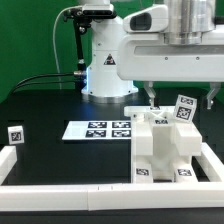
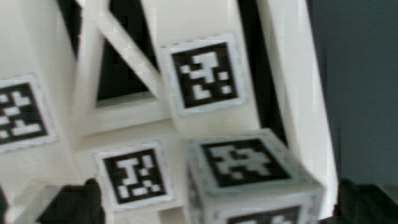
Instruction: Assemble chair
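Chair [image 1: 160, 150]: white, blocky, partly joined; stands on the table at the exterior view's right, just inside the right rail and near the front one; tags on its front faces, one tilted tag [image 1: 185, 107] at its top.
Block [image 1: 15, 133]: small, white, one tag; far at the exterior view's left, on or against the left rail, cannot tell which; well apart from the chair.
Rails [image 1: 70, 192]: long, white; frame the table along front and sides.
Table [image 1: 50, 105]: black, flat.
Marker board [image 1: 100, 129]: thin, white, several tags; lies flat between block and chair, nearer the chair.
Base [image 1: 100, 62]: white, at the back of the table, behind the marker board; black cables [image 1: 40, 78] lead off to the exterior view's left.
Arm [image 1: 170, 25]: white; reaches across the top of the exterior view toward its right, above the chair.
Gripper [image 1: 180, 97]: points down right over the chair's top; released, jaws spread wide to either side of the tilted tag; nothing grasped.
Wrist view: chair [image 2: 196, 130] fills the frame, close up; white bars with dark slots between, tags on several faces; dark fingers [image 2: 50, 205] show at both sides of the nearest tagged part; contact with it not clear.
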Motion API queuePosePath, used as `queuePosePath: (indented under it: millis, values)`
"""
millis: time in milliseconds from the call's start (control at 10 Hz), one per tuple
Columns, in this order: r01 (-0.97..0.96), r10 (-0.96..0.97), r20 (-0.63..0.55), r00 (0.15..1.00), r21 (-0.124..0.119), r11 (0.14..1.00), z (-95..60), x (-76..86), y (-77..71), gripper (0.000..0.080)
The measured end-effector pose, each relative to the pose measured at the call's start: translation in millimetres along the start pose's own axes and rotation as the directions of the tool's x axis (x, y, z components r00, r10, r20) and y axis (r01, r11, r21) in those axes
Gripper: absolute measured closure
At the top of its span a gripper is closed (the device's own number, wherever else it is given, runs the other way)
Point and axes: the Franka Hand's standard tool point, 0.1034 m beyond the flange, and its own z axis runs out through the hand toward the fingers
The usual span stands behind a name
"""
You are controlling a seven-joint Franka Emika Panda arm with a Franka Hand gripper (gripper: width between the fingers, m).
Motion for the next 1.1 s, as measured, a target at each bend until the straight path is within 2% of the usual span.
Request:
queuePosePath:
  millis: [100, 200, 300, 500, 1100]
  values:
    - [0.002, -0.002, 0.0, 1.0, 0.0, 1.0, 0.1, -0.3, -1.1, 0.015]
    - [0.002, -0.002, 0.0, 1.0, 0.0, 1.0, 0.2, -0.5, -1.3, 0.0266]
    - [0.002, -0.002, 0.0, 1.0, 0.0, 1.0, 0.3, -0.5, -1.3, 0.0266]
    - [0.003, -0.003, 0.0, 1.0, 0.0, 1.0, 0.2, -0.4, -1.4, 0.0518]
    - [-0.004, 0.004, 0.0, 1.0, 0.0, 1.0, 0.3, -0.4, -1.4, 0.0518]
